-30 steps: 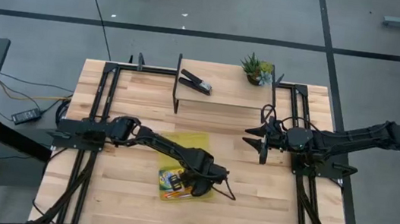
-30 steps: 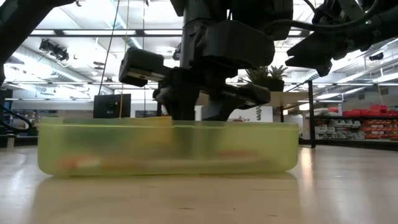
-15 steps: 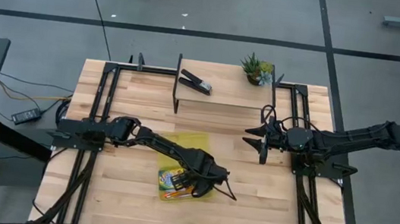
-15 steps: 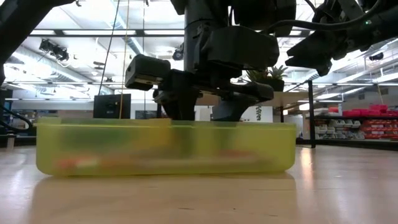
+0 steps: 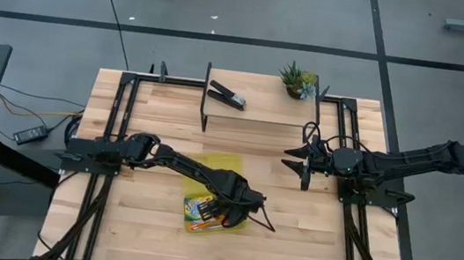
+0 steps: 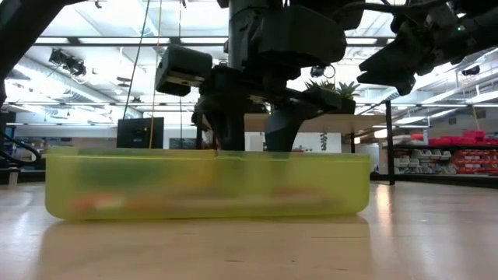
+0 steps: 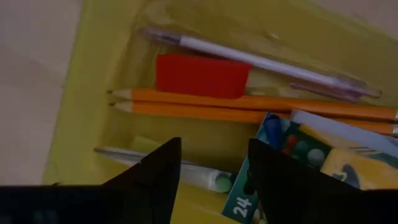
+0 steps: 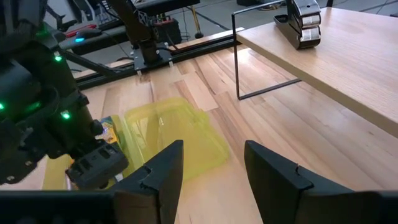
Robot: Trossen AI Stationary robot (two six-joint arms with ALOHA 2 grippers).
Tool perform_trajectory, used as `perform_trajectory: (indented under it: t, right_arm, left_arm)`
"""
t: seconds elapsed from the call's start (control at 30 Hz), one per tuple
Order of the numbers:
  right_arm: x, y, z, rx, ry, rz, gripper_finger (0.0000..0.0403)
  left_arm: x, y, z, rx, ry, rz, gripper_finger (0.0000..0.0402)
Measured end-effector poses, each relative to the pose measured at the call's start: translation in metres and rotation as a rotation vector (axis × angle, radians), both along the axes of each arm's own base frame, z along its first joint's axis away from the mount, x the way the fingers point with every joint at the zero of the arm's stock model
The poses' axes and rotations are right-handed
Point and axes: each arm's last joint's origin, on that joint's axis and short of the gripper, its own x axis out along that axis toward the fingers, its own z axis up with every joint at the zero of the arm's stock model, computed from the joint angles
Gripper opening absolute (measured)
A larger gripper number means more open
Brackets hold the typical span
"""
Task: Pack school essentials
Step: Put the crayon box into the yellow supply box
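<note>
The yellow-green tray (image 5: 211,190) sits on the counter (image 5: 148,235) just below centre in the high view, its long axis running roughly 9 to 3 o'clock. From the low view its frosted wall blurs everything inside to green and orange smears. The left arm covers much of the tray from above, so only the crayon box (image 5: 199,211) at its 9 o'clock end shows clearly there; the tray's clear lid (image 8: 177,134) lies beside it.

The left gripper (image 7: 211,171) hangs just over the tray's contents, fingers (image 7: 155,168) parted with nothing between them. Past them, two orange pencils (image 7: 249,107) lie side by side along the tray's length, sharpened tips together at one end, their far ends cut off by the frame. The red block (image 7: 202,76) touches them on one side, and a pale pen (image 7: 261,62) lies beyond that, parallel. The green-handled scissors (image 7: 193,177) are mostly hidden behind the fingers.

The right gripper (image 8: 211,168) waits at 3 o'clock, well apart from the tray, fingers spread and empty.
</note>
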Motion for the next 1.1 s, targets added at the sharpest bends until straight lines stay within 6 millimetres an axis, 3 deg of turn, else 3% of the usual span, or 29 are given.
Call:
perform_trajectory:
  t: [0.47,0.67,0.93,1.1]
  right_arm:
    - [0.0,0.0,0.0,0.012,0.0,-0.003,0.0177]
    - [0.0,0.0,0.0,0.008,0.001,-0.002,0.0177]
    - [0.0,0.0,0.0,0.01,0.001,-0.003,0.0177]
    - [0.0,0.0,0.0,0.0,0.004,0.0,0.0177]
  left_arm:
    - [-0.012,-0.002,-0.015,-0.022,0.098,-0.029,0.0257]
    - [-0.011,-0.003,-0.013,-0.012,0.091,-0.024,0.0253]
    - [-0.006,-0.003,0.003,0.001,0.066,0.051,0.0229]
    - [-0.014,-0.001,0.007,0.008,0.166,0.113,0.0218]
